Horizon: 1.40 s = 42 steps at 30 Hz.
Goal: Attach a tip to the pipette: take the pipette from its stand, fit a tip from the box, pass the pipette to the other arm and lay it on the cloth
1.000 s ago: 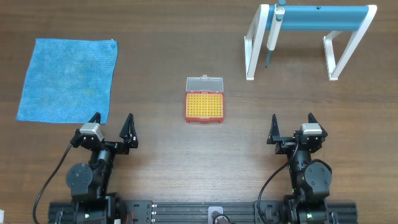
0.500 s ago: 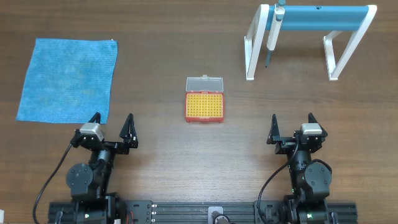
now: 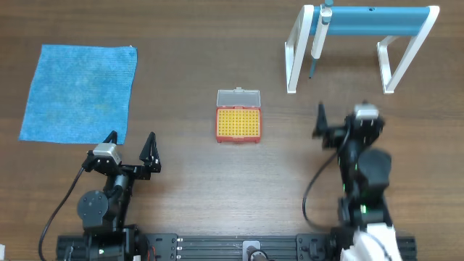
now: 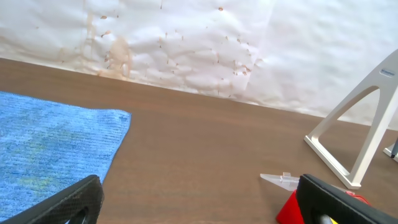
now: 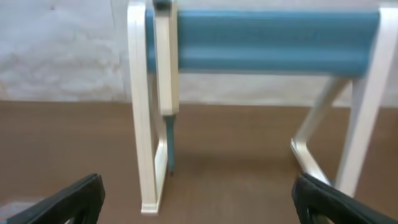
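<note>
Cloth [image 3: 80, 94], blue and spread flat on the left arm's side of the table [image 3: 217, 196], reads as the landing pad; the white stand [image 3: 373, 22] at far right keeps the pipette [image 3: 319, 40] hanging nose-down at its left end, squarely ahead of the right gripper [image 3: 342, 122], whose jaws are spread wide and empty. Left gripper [image 3: 131, 138], likewise spread and empty, sits by the cloth, presumably for the handover. Tip box [image 3: 238, 125], orange with its clear lid flipped back for access, lies midway between the arms; no writing is legible.
</note>
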{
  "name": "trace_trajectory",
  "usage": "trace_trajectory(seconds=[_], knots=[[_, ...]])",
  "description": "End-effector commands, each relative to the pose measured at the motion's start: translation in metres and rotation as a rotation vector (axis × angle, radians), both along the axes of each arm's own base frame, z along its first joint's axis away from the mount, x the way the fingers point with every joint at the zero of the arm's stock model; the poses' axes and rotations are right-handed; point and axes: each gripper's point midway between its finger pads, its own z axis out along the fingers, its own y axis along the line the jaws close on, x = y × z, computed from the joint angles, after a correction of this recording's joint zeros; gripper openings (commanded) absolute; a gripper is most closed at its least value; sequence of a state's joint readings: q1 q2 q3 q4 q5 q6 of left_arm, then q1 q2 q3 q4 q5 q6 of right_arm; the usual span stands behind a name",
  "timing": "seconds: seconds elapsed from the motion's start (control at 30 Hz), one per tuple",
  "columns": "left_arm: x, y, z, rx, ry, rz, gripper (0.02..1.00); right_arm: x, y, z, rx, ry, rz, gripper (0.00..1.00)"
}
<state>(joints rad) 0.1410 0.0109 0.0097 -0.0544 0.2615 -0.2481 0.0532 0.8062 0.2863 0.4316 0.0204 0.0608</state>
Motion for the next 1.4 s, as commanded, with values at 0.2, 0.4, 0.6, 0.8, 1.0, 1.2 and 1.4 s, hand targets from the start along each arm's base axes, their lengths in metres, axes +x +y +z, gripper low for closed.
trace_trajectory(seconds=[0.2, 0.4, 0.6, 0.8, 1.0, 1.2, 1.4], knots=[[0.000, 0.003, -0.001, 0.014, -0.002, 0.017, 0.998, 0.087, 0.008, -0.007, -0.002, -0.139, 0.016, 0.974], [0.000, 0.003, -0.001, 0.014, -0.002, 0.017, 0.998, 0.108, 0.015, -0.016, -0.002, -0.124, 0.028, 0.974], [0.000, 0.003, -0.001, 0.014, -0.002, 0.017, 0.996, 0.114, 0.014, -0.016, -0.004, -0.105, 0.022, 0.976], [0.000, 0.003, -0.001, 0.014, -0.002, 0.017, 0.998, 0.125, 0.013, -0.013, -0.011, -0.071, 0.015, 0.974], [0.000, 0.003, -0.001, 0.014, -0.002, 0.017, 0.996, 0.131, 0.008, -0.012, -0.013, -0.046, -0.013, 0.974], [0.000, 0.003, -0.001, 0.014, -0.002, 0.017, 0.998, 0.133, -0.009, -0.013, -0.018, -0.046, -0.093, 0.974], [0.000, 0.003, -0.001, 0.014, -0.002, 0.017, 0.998, 0.136, -0.002, -0.016, -0.016, -0.037, -0.057, 0.976]])
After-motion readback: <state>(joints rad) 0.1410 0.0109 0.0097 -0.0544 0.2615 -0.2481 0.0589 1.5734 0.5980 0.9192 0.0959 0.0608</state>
